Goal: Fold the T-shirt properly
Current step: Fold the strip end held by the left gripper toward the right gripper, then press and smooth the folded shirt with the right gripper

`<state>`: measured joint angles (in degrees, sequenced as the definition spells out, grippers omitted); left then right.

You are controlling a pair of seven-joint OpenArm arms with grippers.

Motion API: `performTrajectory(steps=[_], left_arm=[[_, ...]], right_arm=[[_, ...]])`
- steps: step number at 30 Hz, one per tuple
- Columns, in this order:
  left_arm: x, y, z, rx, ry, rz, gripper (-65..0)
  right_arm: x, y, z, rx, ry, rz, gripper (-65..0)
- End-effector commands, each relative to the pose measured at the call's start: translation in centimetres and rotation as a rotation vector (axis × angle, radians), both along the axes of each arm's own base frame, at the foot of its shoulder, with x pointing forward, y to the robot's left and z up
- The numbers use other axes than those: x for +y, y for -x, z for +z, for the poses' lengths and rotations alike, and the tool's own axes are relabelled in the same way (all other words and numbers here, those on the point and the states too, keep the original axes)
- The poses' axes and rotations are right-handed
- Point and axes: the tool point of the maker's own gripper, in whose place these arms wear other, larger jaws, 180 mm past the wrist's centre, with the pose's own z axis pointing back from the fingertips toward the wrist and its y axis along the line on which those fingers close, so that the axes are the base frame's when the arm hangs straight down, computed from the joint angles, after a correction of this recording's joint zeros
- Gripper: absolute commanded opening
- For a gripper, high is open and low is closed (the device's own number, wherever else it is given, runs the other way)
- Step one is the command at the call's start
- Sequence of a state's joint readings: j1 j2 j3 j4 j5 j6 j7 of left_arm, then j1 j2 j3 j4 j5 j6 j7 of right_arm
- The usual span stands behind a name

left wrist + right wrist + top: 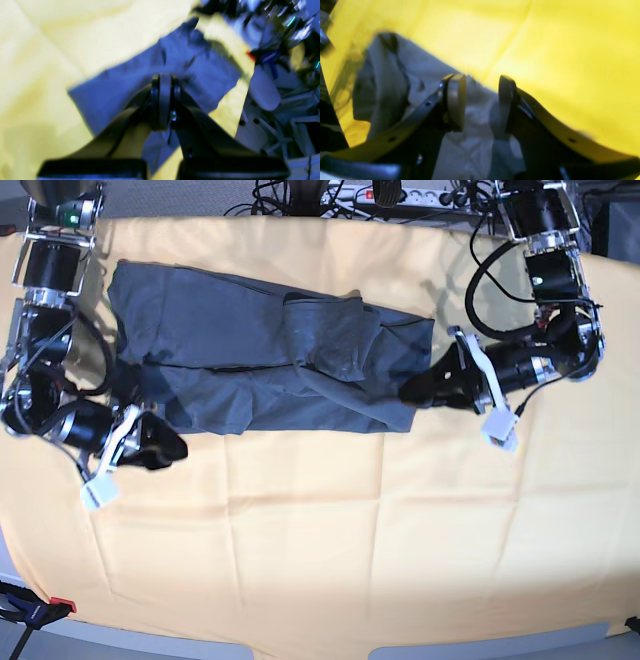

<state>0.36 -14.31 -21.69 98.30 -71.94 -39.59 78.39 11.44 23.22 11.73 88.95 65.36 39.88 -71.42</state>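
The T-shirt [270,365] lies partly folded on the yellow-clothed worktop [330,540], its long axis running straight from one tool to the other, so each arm has one end within reach. The left tool [162,100] sits at one end with its jaws pressed together (whether cloth is pinched between them I cannot tell). The right tool [480,100] hangs parted over the opposite edge, holding nothing, cloth directly beneath it.
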Motion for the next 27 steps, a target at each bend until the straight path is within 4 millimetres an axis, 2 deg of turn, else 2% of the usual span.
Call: performTrajectory(steps=[1, 3, 5, 9, 14, 19, 25, 27], left_arm=[[0.0, -0.3, 1.4, -0.046, 0.029, -0.004, -65.0], [0.0, 0.1, 1.0, -0.032, 0.027, -0.004, -65.0], [0.1, 0.2, 0.8, -0.027, 0.021, -0.004, -65.0], [0.8, 0.2, 0.6, -0.022, -0.011, -0.003, -65.0], [2.5, -0.3, 1.1, -0.047, -0.057, 0.011, -65.0], [4.6, -1.5, 1.7, -0.083, -0.145, 0.036, -65.0], [6.5, -1.8, 2.2, -0.095, -0.190, 0.063, -65.0], [7.0, -1.9, 2.5, -0.103, -0.191, 0.080, -65.0]], right_arm=[[-0.3, -0.3, 2.0, -0.047, -0.018, 0.014, -40.0], [0.7, 0.8, 3.5, -0.046, -0.107, 0.082, -39.9], [2.0, 2.0, 4.1, -0.021, -0.175, 0.150, -39.9], [3.5, 4.1, 1.6, 0.060, -0.177, 0.193, -39.9], [7.3, 7.4, -1.6, 0.172, -0.215, 0.281, -39.5], [11.2, 9.2, -2.4, 0.218, -0.248, 0.386, -39.5], [15.4, 11.0, -2.6, 0.248, -0.297, 0.485, -39.5], [16.1, 11.5, -3.6, 0.261, -0.251, 0.502, -39.5]])
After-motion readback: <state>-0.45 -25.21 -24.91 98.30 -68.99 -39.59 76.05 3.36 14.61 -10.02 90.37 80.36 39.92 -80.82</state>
